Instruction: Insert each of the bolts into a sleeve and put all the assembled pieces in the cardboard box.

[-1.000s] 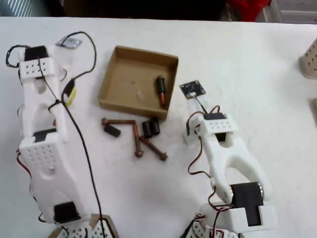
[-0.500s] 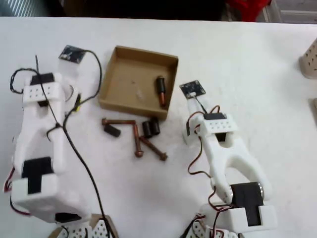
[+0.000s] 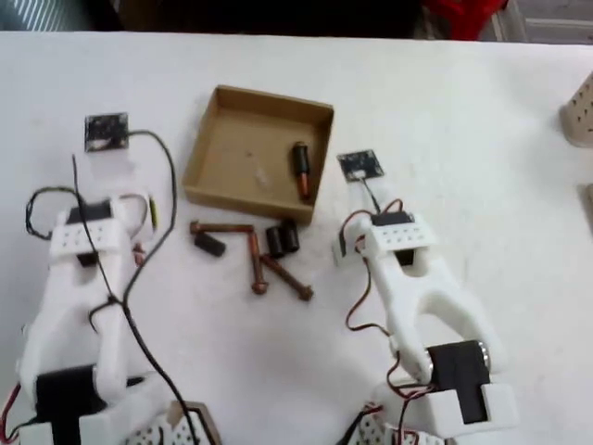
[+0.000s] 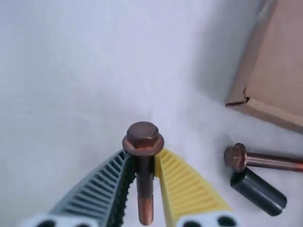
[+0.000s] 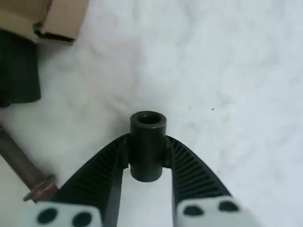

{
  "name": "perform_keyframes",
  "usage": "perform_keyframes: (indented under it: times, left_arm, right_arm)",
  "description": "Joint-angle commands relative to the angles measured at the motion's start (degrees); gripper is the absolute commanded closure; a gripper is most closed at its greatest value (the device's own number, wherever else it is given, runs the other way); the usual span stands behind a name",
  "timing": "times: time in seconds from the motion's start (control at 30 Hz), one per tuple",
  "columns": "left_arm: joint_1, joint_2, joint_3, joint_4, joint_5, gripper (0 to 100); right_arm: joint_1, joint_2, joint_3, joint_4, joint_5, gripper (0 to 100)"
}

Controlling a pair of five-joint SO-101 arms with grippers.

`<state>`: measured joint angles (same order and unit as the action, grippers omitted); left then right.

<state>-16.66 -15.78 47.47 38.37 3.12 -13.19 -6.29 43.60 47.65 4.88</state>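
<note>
My left gripper (image 4: 143, 158) is shut on a copper bolt (image 4: 143, 142), its hex head pointing away from the wrist. In the high view the left arm (image 3: 83, 278) sits left of the loose parts. My right gripper (image 5: 147, 150) is shut on a black sleeve (image 5: 148, 125), with its bore facing outward. The right arm (image 3: 408, 269) sits to the right of the loose parts. The cardboard box (image 3: 215, 139) holds one bolt-and-sleeve piece (image 3: 300, 170). In front of the box lie three loose bolts (image 3: 257, 261) and three black sleeves (image 3: 283, 237).
One loose bolt (image 4: 265, 161) and a sleeve (image 4: 258, 191) lie beside the box corner (image 4: 270, 90), close to the left gripper. Black cables (image 3: 139, 278) trail over the left arm. A beige perforated object (image 3: 579, 113) stands at the right edge.
The left arm has drawn back from beside the box's far left side toward the table's front, carrying the bolt. The right arm has shifted slightly left.
</note>
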Motion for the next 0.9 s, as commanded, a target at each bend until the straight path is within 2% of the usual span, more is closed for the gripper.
perform_keyframes:
  times: [0.0, 0.2, 0.37, 0.5, 0.87]
  left_arm:
    - [0.4, -5.3, 3.7, -7.3, 0.9, 98]
    - [0.4, -7.6, 7.4, -7.6, 0.9, 98]
    - [0.7, -7.3, 8.4, -7.6, 0.8, 98]
    - [0.5, -4.2, 7.8, -7.6, 0.8, 98]
    - [-0.3, 3.9, 2.9, -8.4, 0.8, 98]
  right_arm:
    - [-1.7, -3.0, -1.5, -0.7, -4.4, 98.1]
    - [-2.9, -11.1, 1.9, -0.7, -7.4, 98.1]
    - [-11.5, -20.4, 9.1, -2.2, -7.3, 98.1]
    - [-15.6, -25.2, 15.3, -11.6, -7.4, 98.1]
    - [-20.2, -27.0, 28.4, -41.4, -7.4, 98.1]
